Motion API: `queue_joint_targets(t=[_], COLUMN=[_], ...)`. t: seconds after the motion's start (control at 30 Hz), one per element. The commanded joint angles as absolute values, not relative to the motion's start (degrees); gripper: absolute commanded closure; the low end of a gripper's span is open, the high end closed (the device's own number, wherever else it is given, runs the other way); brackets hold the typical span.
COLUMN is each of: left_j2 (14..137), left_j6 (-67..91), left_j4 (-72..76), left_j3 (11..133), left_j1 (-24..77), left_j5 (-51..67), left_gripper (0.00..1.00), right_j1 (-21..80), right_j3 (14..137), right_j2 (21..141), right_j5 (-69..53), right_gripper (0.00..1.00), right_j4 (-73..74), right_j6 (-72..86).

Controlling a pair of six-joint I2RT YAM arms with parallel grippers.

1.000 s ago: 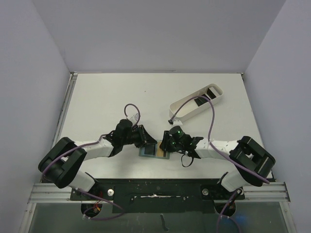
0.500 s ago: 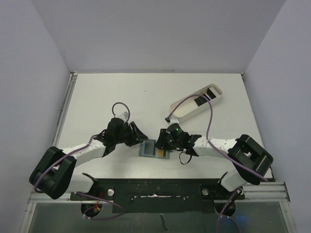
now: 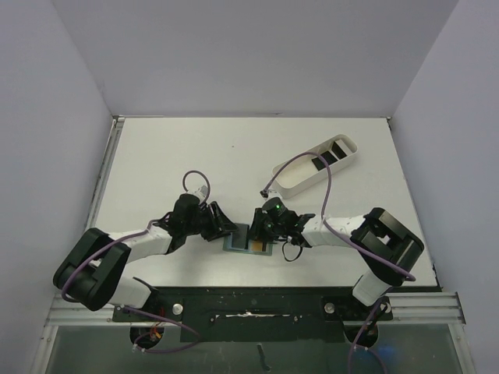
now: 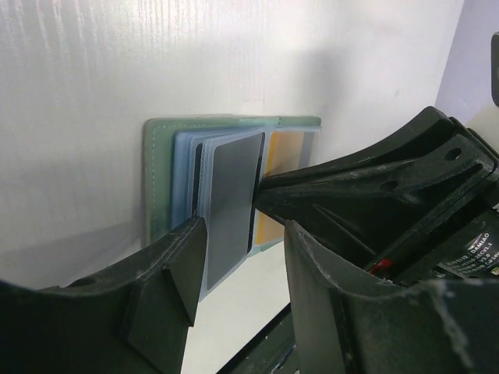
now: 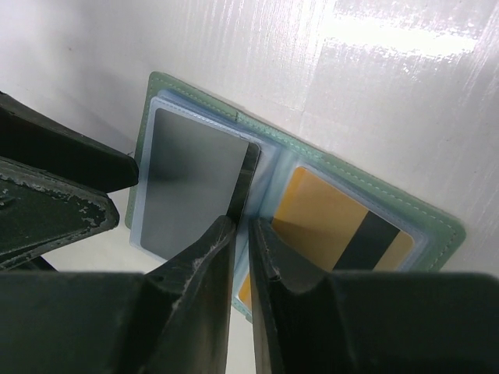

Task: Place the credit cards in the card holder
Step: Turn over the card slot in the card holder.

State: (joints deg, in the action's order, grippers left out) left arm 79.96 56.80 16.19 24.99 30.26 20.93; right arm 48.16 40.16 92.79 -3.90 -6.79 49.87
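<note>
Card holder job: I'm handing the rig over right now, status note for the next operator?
Left gripper: open, empty, at the edge of the card holder.
Right gripper: shut on the edge of a dark card lying over the holder's left pockets; seating unclear.
Done: yellow card in the right side.
Left: seat the dark card, then bring the black cards from the white tray.

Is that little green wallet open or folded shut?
Open. The card holder lies spread flat, a black card on one half, an orange card on the other.

Left end effector [image 3: 224, 229] and right end effector [image 3: 256, 232] flank card holder [image 3: 242, 241].
</note>
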Motion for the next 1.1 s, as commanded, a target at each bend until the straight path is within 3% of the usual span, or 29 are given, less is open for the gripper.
queue_joint_targets(t=[0.0, 1.07], left_j2=[80.6, 80.2], left_j6=[57.1, 55.7], left_j4=[21.5, 18.1], left_j3=[25.3, 25.8], left_j1=[30.0, 30.0], left_j5=[22.5, 20.1], left_gripper=[0.56, 0.56], right_j1=[48.7, 48.6], right_j3=[40.2, 39.5], right_j2=[93.4, 92.6], right_j5=[-2.3, -1.6], right_gripper=[0.85, 0.86], right_j4=[-5.3, -5.7], right_j6=[49.8, 49.6])
